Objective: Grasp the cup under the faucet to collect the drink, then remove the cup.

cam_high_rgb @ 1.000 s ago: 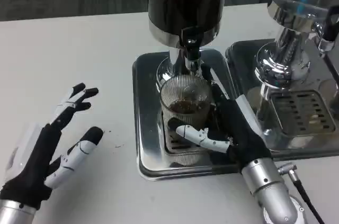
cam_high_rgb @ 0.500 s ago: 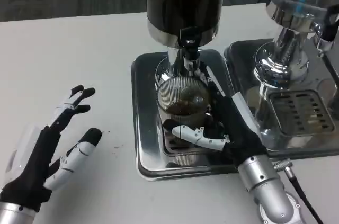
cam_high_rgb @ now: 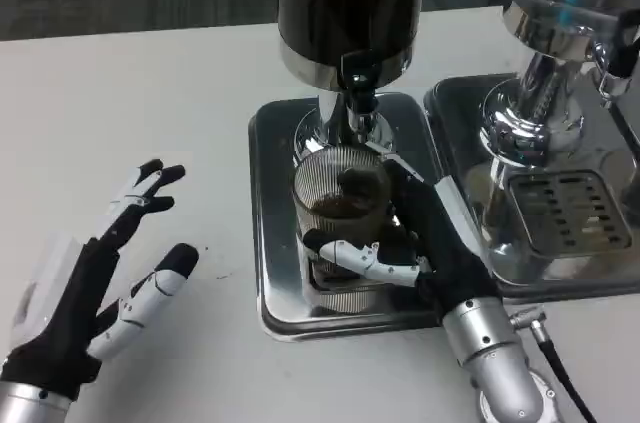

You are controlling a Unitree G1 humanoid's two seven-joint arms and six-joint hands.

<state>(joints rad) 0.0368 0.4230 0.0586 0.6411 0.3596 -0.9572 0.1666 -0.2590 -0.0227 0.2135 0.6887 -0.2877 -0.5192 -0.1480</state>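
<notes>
My right hand (cam_high_rgb: 420,243) is closing around the ribbed cup (cam_high_rgb: 340,205), which sits inside my fingers (cam_high_rgb: 360,256) under the faucet (cam_high_rgb: 360,93) with drink as dark as a second ago, nearly removable; left hand (cam_high_rgb: 90,288) spread, empty.

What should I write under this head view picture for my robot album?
Robot's right hand closes around a ribbed cup of dark drink under the dispenser's faucet; left hand waits open.

Cup (cam_high_rgb: 340,193): clear ribbed glass or plastic, glossy. Drip tray (cam_high_rgb: 275,243) and faucet (cam_high_rgb: 358,93): polished metal, mirror-bright; second dispenser (cam_high_rgb: 545,73) chrome too. Counter (cam_high_rgb: 130,103): matt white, smooth; right hand (cam_high_rgb: 410,243): matt black with glossy white plastic shells.
</notes>
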